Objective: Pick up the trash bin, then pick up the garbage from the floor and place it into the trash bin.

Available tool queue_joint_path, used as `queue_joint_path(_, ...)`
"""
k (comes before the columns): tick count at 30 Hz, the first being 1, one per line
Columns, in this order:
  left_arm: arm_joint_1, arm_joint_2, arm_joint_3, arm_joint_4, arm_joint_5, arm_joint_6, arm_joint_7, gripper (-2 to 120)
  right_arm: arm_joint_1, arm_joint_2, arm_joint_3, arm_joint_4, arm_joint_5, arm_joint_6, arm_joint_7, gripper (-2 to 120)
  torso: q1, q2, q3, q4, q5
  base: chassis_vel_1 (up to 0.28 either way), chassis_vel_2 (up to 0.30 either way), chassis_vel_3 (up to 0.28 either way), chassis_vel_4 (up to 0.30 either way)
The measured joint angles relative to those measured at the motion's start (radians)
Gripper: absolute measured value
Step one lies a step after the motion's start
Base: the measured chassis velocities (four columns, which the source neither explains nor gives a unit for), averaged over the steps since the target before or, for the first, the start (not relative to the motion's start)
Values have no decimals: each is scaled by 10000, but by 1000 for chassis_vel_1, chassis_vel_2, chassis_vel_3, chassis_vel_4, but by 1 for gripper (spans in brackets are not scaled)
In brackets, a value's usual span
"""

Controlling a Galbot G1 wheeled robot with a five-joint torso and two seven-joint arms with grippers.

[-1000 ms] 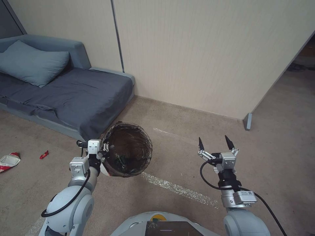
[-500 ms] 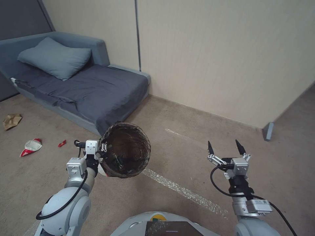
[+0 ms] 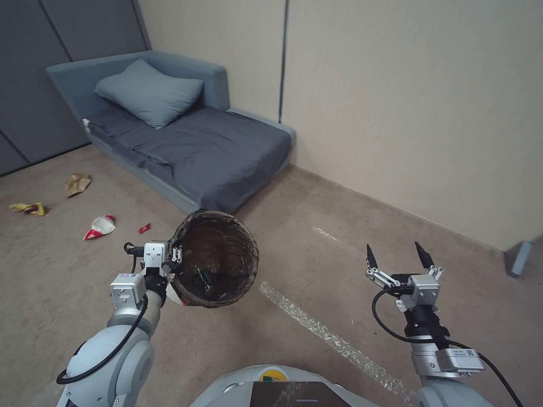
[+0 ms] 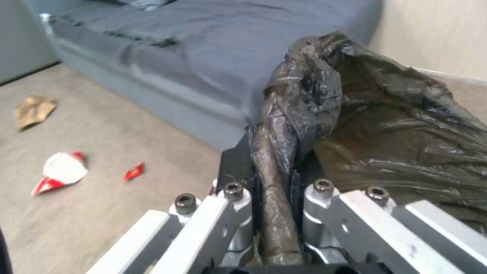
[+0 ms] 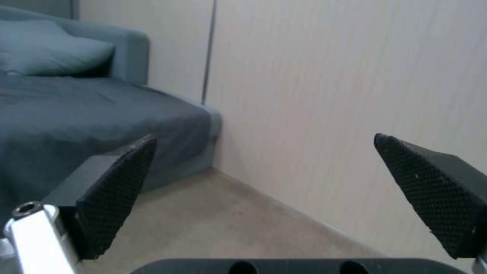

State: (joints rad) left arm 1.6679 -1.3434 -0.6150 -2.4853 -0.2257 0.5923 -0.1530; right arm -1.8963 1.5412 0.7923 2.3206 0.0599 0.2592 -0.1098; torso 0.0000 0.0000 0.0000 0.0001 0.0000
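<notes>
My left gripper [image 3: 176,261] is shut on the rim of the trash bin [image 3: 215,257], a round bin lined with a dark bag, held up in front of me with its mouth facing the head camera. In the left wrist view the liner-covered rim [image 4: 276,160] is pinched between the jaws. Garbage lies on the floor to the left: a crushed red-white paper cup [image 3: 100,226], a small red scrap [image 3: 144,228], a brown paper bag [image 3: 77,183] and a yellow wrapper [image 3: 27,208]. My right gripper [image 3: 399,254] hangs open and holds nothing, off to the right.
A grey-blue sofa bed [image 3: 192,141] with a pillow [image 3: 150,93] stands against the beige wall [image 3: 407,102]. A strip of tape [image 3: 334,339] crosses the carpet in front of me. Dark panels [image 3: 51,56] close the far left.
The whole view has swung left: the sofa now sits nearer the centre and more litter has come into sight. The left arm nearly keeps its pose, the bin still held, while the right arm has shifted a little to the right.
</notes>
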Motion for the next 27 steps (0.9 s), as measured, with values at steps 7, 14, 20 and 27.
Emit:
queue_joint_path(7,19,-40,36,59,367,-193,291,7,-22,20,10,-22,50,40,-28,100,0,0,0,-2,0,88,88,84,90)
queue_joint_path(14,46,-85,64,80,425,-204,321,7,-5,7,-104,-88,41,36,-38,100,0,-1,0,-1,0,73,89,86,89)
queue_joint_path(20,43,-137,81,89,423,-207,323,7,29,-13,-183,-130,33,2,-39,100,0,0,0,-1,0,76,75,91,94)
queue_joint_path(27,86,-165,54,93,403,-195,311,7,116,-23,-279,-206,52,-161,31,100,0,0,0,-1,0,96,85,72,84)
